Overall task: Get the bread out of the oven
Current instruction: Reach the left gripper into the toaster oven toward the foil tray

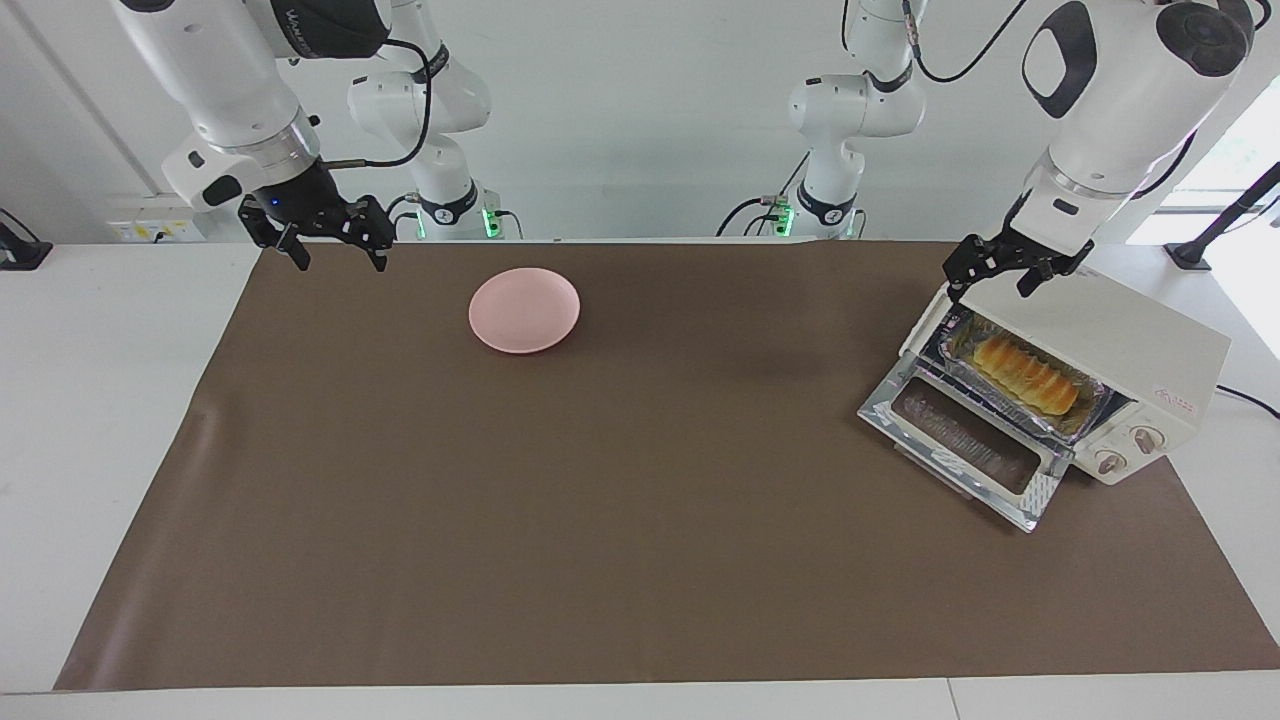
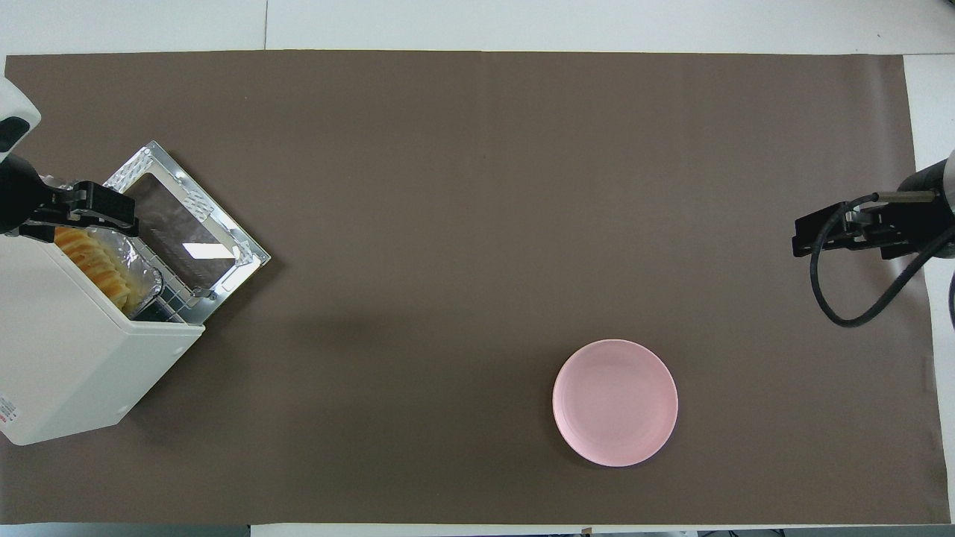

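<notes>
The cream-white oven (image 1: 1120,335) (image 2: 82,365) stands at the left arm's end of the table with its glass door (image 1: 960,440) (image 2: 186,231) folded down flat. Inside it the golden ridged bread (image 1: 1025,372) (image 2: 93,257) lies in a silver foil tray (image 1: 1085,420). My left gripper (image 1: 990,278) (image 2: 93,212) hangs open just over the oven's top front edge, above the bread, holding nothing. Over the mat's edge at the right arm's end, my right gripper (image 1: 338,250) (image 2: 858,233) is raised, open and empty.
A round pink plate (image 1: 524,309) (image 2: 615,403) sits empty on the brown mat (image 1: 640,520), toward the right arm's end and near the robots. The oven's two knobs (image 1: 1130,450) face away from the robots.
</notes>
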Robot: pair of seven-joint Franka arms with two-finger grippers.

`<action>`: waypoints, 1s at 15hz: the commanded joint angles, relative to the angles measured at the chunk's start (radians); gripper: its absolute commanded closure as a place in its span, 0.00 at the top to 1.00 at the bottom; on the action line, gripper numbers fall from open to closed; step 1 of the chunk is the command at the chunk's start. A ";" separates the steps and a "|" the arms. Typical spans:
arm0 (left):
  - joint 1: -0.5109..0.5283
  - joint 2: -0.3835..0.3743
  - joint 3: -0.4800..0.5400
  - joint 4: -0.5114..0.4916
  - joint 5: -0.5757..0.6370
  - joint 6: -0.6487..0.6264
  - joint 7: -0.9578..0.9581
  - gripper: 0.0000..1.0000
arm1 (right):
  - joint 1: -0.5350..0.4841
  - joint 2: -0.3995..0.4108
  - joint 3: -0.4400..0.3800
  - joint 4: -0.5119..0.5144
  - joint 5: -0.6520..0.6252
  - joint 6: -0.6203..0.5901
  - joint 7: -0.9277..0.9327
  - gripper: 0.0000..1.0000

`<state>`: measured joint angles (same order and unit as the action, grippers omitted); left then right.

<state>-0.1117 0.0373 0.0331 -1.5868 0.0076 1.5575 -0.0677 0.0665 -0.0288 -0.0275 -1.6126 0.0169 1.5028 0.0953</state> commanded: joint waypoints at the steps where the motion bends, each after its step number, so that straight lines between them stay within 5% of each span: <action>1: 0.006 -0.005 -0.004 0.002 -0.012 0.009 0.011 1.00 | -0.014 -0.016 0.014 -0.013 -0.015 -0.009 0.009 1.00; 12: 0.017 0.001 0.005 -0.010 -0.006 0.029 -0.024 1.00 | -0.014 -0.016 0.014 -0.015 -0.015 -0.009 0.008 1.00; 15: 0.001 0.180 0.005 0.161 -0.006 -0.011 -0.182 1.00 | -0.014 -0.016 0.014 -0.015 -0.015 -0.009 0.008 1.00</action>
<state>-0.1078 0.0755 0.0426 -1.5684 0.0076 1.5721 -0.1433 0.0665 -0.0288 -0.0275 -1.6126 0.0170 1.5028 0.0953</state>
